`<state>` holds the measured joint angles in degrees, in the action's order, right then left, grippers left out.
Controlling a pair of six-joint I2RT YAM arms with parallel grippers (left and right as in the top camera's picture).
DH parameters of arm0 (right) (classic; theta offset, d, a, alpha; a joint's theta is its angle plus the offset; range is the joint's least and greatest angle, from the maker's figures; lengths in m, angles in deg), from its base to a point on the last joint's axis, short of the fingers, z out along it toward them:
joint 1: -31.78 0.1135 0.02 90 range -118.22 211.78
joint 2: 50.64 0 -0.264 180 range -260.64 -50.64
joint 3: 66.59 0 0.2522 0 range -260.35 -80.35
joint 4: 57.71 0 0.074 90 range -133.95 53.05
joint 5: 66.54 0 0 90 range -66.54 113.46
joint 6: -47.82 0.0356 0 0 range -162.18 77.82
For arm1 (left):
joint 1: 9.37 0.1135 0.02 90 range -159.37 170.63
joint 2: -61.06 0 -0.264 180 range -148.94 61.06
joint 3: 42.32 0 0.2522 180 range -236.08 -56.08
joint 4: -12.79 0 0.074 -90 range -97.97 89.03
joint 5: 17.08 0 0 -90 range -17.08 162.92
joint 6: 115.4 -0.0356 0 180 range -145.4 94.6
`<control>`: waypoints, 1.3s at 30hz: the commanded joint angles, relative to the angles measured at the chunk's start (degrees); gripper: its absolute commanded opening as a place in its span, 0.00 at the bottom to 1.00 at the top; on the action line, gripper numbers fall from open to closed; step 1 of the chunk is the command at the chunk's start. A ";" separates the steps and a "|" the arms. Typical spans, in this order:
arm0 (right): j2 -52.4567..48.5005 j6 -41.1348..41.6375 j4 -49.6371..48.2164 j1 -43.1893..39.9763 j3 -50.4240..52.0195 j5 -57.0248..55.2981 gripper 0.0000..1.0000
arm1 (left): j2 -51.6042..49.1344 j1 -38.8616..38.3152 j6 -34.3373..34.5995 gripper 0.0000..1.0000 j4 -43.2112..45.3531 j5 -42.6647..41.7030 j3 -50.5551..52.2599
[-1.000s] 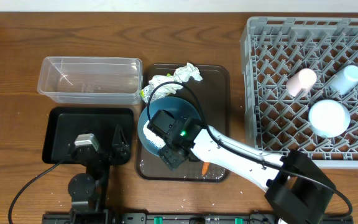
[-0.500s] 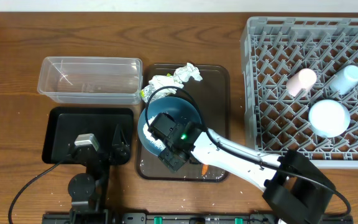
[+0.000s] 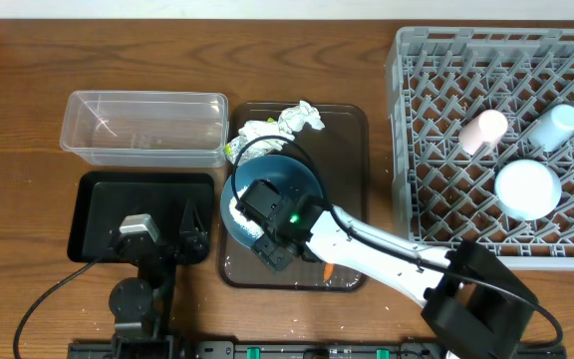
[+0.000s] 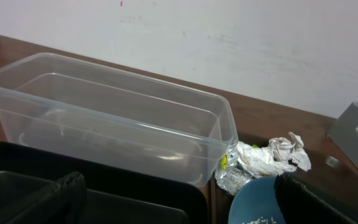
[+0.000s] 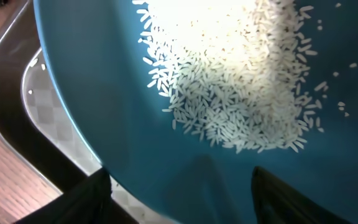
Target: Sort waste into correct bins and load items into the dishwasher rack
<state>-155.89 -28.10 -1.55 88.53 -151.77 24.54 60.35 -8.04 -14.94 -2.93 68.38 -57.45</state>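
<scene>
The wide dark-blue bowl sits on the brown serving tray and holds a heap of white rice. My right gripper is open and straddles the bowl's front rim, one finger outside and one inside. The orange carrot lies by the arm on the tray. Crumpled wrappers lie at the tray's far end. My left gripper is open and empty over the black bin. The clear tub is empty. The dishwasher rack holds the pinkish cup, pale-blue cup and small pale-blue bowl.
The brown serving tray lies between the bins and the rack. In the left wrist view the tub, black bin, wrappers and bowl rim show. A few loose rice grains lie near the table's front edge.
My right gripper has stayed almost in place over the bowl's rim. The bowl, the left arm and everything else have stayed put.
</scene>
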 commanded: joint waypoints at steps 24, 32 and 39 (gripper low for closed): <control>17.25 24.90 28.72 -26.86 -10.21 -6.58 0.99 | 0.00 -0.24 -0.59 0.99 -1.64 -0.61 1.14; 17.27 24.83 27.50 -27.15 -10.23 -9.70 0.99 | 0.00 -0.22 -0.59 0.99 -1.64 -0.59 1.14; 17.29 24.81 28.04 -37.29 -10.32 -15.30 0.99 | 0.00 -0.24 -0.59 0.99 -1.64 -0.61 1.14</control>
<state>-138.73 -4.03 25.85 55.72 -161.34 13.27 60.35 -8.04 -14.96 -2.93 68.38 -57.45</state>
